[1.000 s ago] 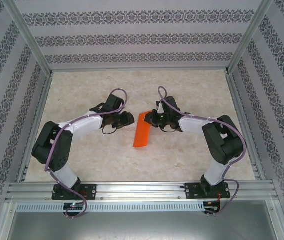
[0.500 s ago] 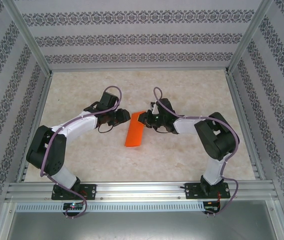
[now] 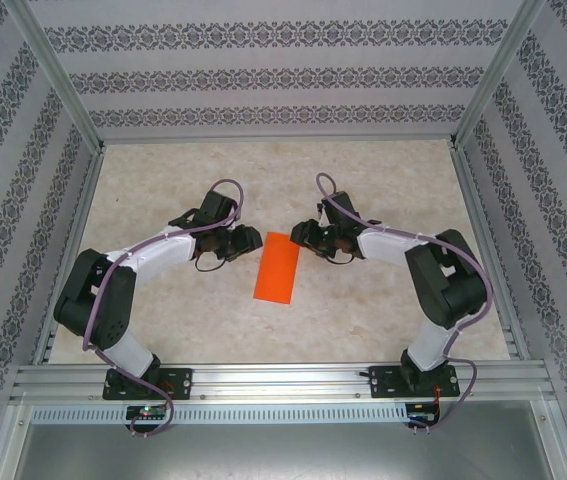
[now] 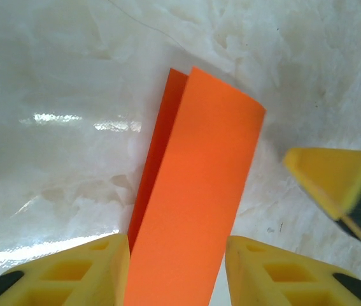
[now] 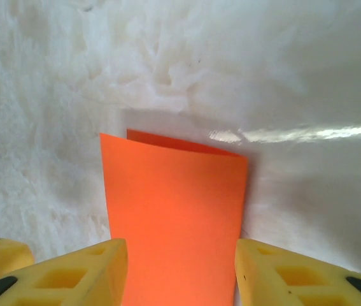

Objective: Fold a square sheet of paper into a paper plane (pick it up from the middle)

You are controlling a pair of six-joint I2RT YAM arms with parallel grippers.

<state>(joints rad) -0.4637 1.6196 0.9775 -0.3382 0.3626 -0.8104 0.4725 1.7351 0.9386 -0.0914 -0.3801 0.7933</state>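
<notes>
The square sheet of paper [image 3: 276,268] is bright orange and folded in half into a narrow rectangle. It lies on the table between the two arms, with the top layer slightly lifted off the lower one. My left gripper [image 3: 250,240] sits just left of its far end, open. In the left wrist view the folded sheet [image 4: 196,197] runs between the spread yellow fingers of the left gripper [image 4: 177,245]. My right gripper [image 3: 299,236] is at the far right corner, open. In the right wrist view the sheet [image 5: 177,217] lies between the parted fingers of the right gripper [image 5: 180,248].
The marble-patterned table [image 3: 363,310] is bare around the sheet. Patterned walls and metal frame posts [image 3: 63,110] enclose it on three sides. A yellow finger of the right gripper [image 4: 333,178] shows at the right of the left wrist view.
My right gripper has opened and let go of the folded sheet. The sheet has settled flatter on the table, and both grippers have drawn slightly apart.
</notes>
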